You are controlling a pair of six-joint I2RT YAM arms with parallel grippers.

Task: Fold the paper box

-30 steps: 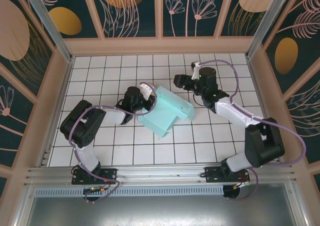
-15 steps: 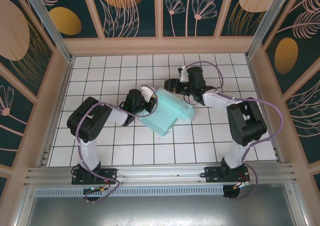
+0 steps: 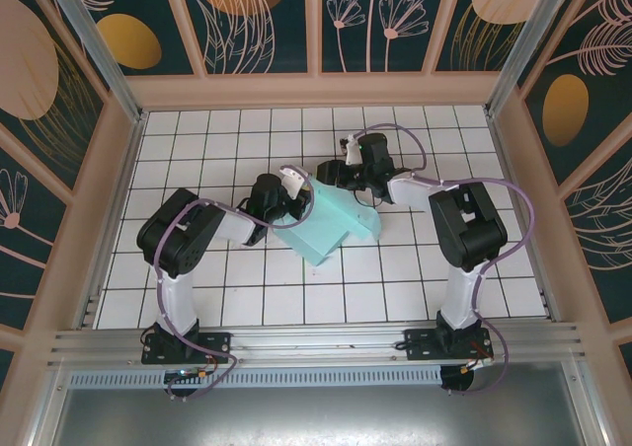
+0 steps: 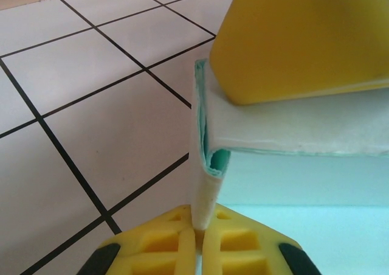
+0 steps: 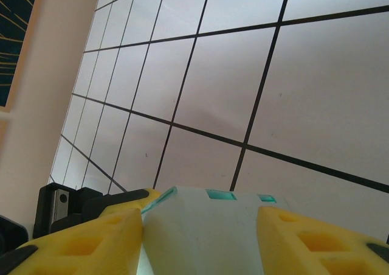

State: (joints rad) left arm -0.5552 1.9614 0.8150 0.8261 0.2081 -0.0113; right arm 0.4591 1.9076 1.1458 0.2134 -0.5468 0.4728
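Nearest the arm bases, the box [image 3: 331,221] lies on the tiled table [image 3: 197,268] about midway between the two arms. It is pale mint card, partly folded, with one corner pointing toward the bases. At its left edge the left gripper [image 3: 293,191] is clamped together on a doubled-over flap. The left wrist view shows the card layers pinched between the yellow fingers [image 4: 292,38], with a darker teal inner face visible in the crease. Farther back, the right gripper [image 3: 328,177] sits at the box's far corner. Its jaws stand apart astride the card, which reaches both fingers in the right wrist view. Whether they already bear on it cannot be told. Assessment: the step in hand appears to be securing the far end while the left pinch anchors the folded flap. To do this well, the left grip should stay firm and motionless, and the right should close squarely on the panel rather than on the bare corner. The fold should follow the existing crease. Thin card will likely buckle or tear if the two arms pull against each other. No brand, label or legible writing is found on the box, fingers or table. The wall panels [image 3: 247,22] carry leaf and flower motifs, without text.
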